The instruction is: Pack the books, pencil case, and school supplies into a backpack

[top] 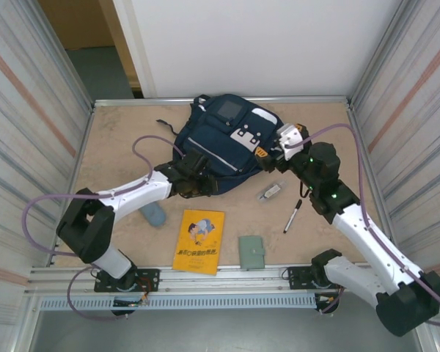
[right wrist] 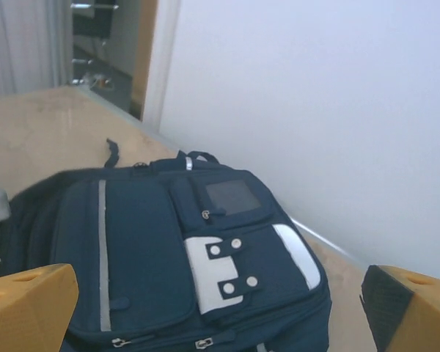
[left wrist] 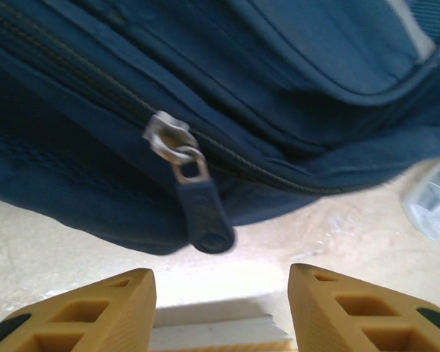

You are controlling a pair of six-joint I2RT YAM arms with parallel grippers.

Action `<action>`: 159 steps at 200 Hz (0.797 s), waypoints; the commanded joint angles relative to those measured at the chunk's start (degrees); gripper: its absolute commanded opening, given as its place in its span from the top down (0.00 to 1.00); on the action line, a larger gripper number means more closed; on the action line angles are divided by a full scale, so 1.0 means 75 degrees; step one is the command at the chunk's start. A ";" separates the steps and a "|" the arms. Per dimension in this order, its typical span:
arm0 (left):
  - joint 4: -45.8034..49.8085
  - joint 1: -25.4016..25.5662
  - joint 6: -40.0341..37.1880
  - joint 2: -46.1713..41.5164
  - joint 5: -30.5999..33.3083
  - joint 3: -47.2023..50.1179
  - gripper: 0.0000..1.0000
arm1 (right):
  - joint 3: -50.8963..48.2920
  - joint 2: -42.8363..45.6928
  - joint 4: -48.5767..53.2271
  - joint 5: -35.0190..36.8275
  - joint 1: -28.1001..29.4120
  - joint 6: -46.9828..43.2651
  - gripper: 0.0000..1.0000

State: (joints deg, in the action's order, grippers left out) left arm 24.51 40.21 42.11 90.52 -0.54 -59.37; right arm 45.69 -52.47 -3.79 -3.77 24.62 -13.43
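Just ahead of left fingers: backpack zip pull | right fingers likewise spread, empty | step: unzipping | next: advance, pinch pull

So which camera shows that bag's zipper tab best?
The left wrist view: the zipper pull hangs close and sharp, just ahead of the open left gripper. From the top camera the backpack is whole but the pull is too small to pick out. The right wrist view looks at the bag's front pockets from afar.
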 commanded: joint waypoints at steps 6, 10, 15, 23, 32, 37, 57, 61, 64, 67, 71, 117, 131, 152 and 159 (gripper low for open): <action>0.0353 0.0050 0.0150 0.0197 0.0654 -0.0525 0.51 | -0.0411 0.0405 0.0113 0.0082 -0.0177 0.2230 0.01; 0.0398 0.0059 0.0197 0.0230 0.0715 -0.0565 0.51 | -0.0483 0.0466 0.0061 0.0207 -0.0198 0.2481 0.01; 0.0416 0.0059 0.0231 0.0252 0.0746 -0.0612 0.51 | -0.0553 0.0527 0.0019 0.0283 -0.0204 0.2712 0.01; 0.0399 0.0088 0.0278 0.0280 0.0794 -0.0655 0.52 | -0.0602 0.0579 -0.0003 0.0083 -0.0257 0.2779 0.01; 0.0370 0.0120 0.0301 0.0313 0.0881 -0.0690 0.52 | -0.0547 0.0580 0.0136 -0.0240 -0.0278 0.2635 0.01; 0.0360 0.0132 0.0315 0.0337 0.0916 -0.0717 0.53 | -0.0509 0.0564 0.0226 -0.0350 -0.0279 0.2568 0.01; 0.0385 0.0149 0.0340 0.0462 0.0980 -0.0839 0.54 | -0.0482 0.0559 0.0315 -0.0671 -0.0277 0.2408 0.01; 0.0407 0.0138 0.0340 0.0485 0.0995 -0.0874 0.54 | -0.0518 0.0562 0.0267 -0.0760 -0.0282 0.2376 0.01; 0.0425 0.0146 0.0336 0.0495 0.1010 -0.0898 0.55 | -0.0534 0.0562 0.0243 -0.0814 -0.0289 0.2368 0.01; 0.0428 0.0147 0.0336 0.0504 0.1019 -0.0912 0.55 | -0.0542 0.0562 0.0226 -0.0843 -0.0278 0.2369 0.00; 0.0434 0.0146 0.0328 0.0514 0.1044 -0.0935 0.56 | -0.0554 0.0562 0.0183 -0.0914 -0.0273 0.2376 0.00; 0.0533 0.0089 0.0371 0.0657 0.1354 -0.1001 0.65 | -0.0524 0.0624 0.0139 -0.1374 -0.0268 0.2481 0.13; 0.0566 0.0045 0.0427 0.0746 0.1442 -0.1001 0.66 | -0.0459 0.0609 0.0172 -0.1501 -0.0265 0.2570 0.18; 0.0552 -0.0062 0.0414 0.0909 0.1353 -0.1010 0.69 | -0.0395 0.0603 0.0275 -0.1637 -0.0259 0.2727 0.22; 0.0546 -0.0096 0.0390 0.0937 0.1304 -0.1003 0.71 | -0.0407 0.0600 0.0240 -0.1685 -0.0239 0.2746 0.22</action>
State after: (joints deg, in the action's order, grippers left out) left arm 27.18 40.62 44.31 95.96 7.60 -65.60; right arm 41.76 -48.71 -1.69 -13.78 22.83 5.06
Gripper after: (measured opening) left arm 0.312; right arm 0.788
